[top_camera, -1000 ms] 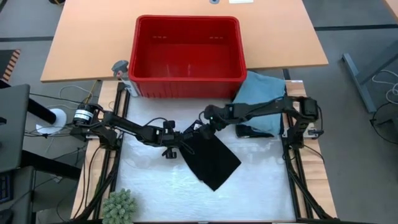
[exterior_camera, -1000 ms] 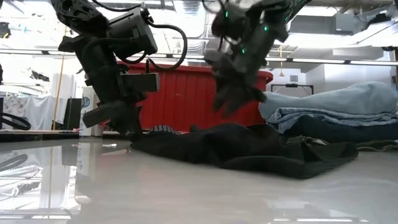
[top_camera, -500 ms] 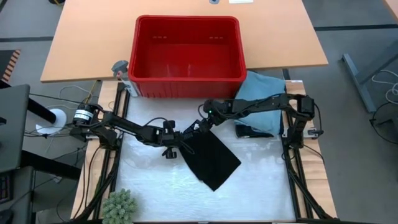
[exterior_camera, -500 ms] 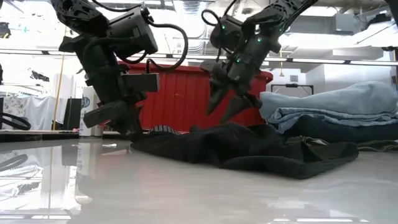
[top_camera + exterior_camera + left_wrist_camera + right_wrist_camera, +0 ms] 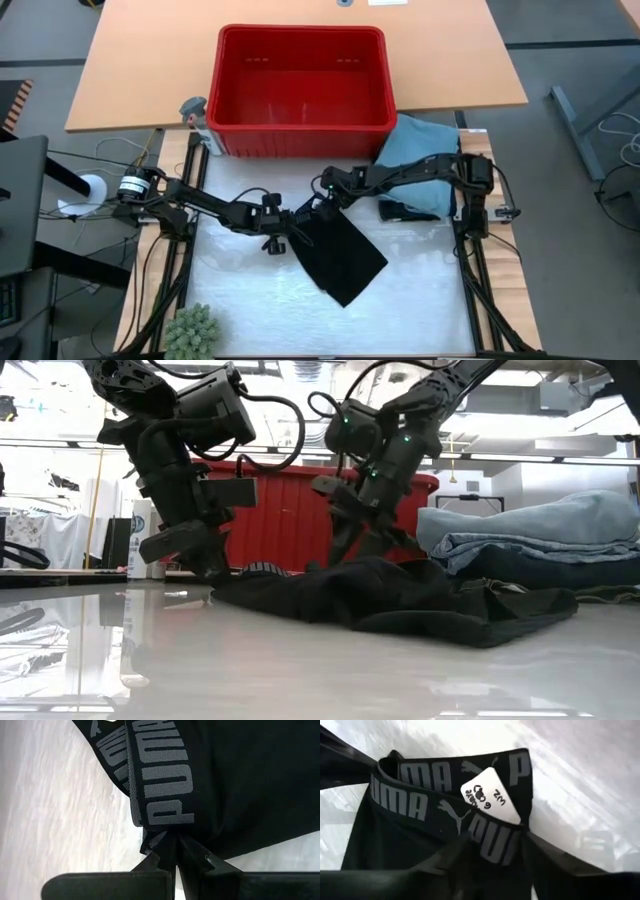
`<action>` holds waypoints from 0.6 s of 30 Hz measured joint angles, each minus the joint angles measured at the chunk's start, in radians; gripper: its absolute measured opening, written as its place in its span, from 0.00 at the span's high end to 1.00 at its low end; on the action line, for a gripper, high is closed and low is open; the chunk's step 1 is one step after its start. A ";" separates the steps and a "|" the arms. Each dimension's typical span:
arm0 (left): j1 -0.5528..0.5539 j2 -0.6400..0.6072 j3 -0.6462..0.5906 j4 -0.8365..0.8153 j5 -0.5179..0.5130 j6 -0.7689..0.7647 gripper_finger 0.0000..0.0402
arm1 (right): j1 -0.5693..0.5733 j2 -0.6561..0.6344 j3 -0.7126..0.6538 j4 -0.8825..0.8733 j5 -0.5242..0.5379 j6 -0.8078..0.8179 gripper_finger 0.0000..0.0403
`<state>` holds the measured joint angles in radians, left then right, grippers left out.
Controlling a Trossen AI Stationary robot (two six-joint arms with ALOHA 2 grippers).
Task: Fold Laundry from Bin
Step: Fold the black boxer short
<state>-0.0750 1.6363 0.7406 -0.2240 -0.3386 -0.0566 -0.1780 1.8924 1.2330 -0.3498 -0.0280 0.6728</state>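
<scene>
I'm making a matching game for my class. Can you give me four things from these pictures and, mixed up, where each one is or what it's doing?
Things:
1. bin
2. black garment
3. light blue laundry
4. left gripper

Places or states:
A. pinching a waistband
B. spread flat mid-table
C. piled beside the bin, on the right arm's side
D. red, at the table's far edge

Pairs: 1-D, 2-B, 3-C, 4-A

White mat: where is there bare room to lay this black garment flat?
Bare mat lies on the left arm's side between the black garment and the green plant, and on the right arm's side below the folded blue pile. It is crowded at the waistband, where the left gripper and right gripper meet.
</scene>
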 joint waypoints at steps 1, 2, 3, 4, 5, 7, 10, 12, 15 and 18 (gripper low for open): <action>0.000 0.000 0.000 0.002 0.000 0.000 1.00 | 0.000 -0.001 0.009 -0.015 0.000 -0.007 0.52; 0.000 0.000 0.000 0.006 0.000 0.000 1.00 | -0.001 -0.003 0.017 -0.020 0.000 -0.018 0.58; 0.000 0.000 0.000 0.010 0.000 0.000 1.00 | -0.001 -0.003 0.024 -0.020 0.000 -0.028 0.63; 0.000 0.000 0.000 0.011 0.000 0.000 1.00 | -0.001 -0.003 0.028 -0.020 0.000 -0.039 0.69; 0.000 0.000 0.000 0.011 0.001 0.000 1.00 | -0.001 -0.003 0.033 -0.027 -0.001 -0.047 0.74; 0.000 0.000 0.000 0.011 0.000 0.000 1.00 | -0.001 -0.003 0.048 -0.041 -0.021 -0.059 0.86; 0.000 0.000 0.000 0.011 0.000 0.000 1.00 | -0.001 -0.003 0.085 -0.067 -0.027 -0.099 0.96; 0.000 0.000 0.000 0.010 0.000 0.000 1.00 | -0.001 -0.003 0.121 -0.109 -0.026 -0.104 0.95; 0.000 0.000 0.000 0.011 0.000 -0.019 1.00 | -0.007 -0.003 0.172 -0.151 -0.005 -0.128 0.96; 0.000 0.000 0.000 0.011 0.000 -0.035 1.00 | -0.016 -0.003 0.206 -0.160 0.006 -0.168 0.96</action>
<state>-0.0750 1.6363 0.7410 -0.2134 -0.3382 -0.0917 -0.1942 1.8896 1.4395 -0.5101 -0.0221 0.5047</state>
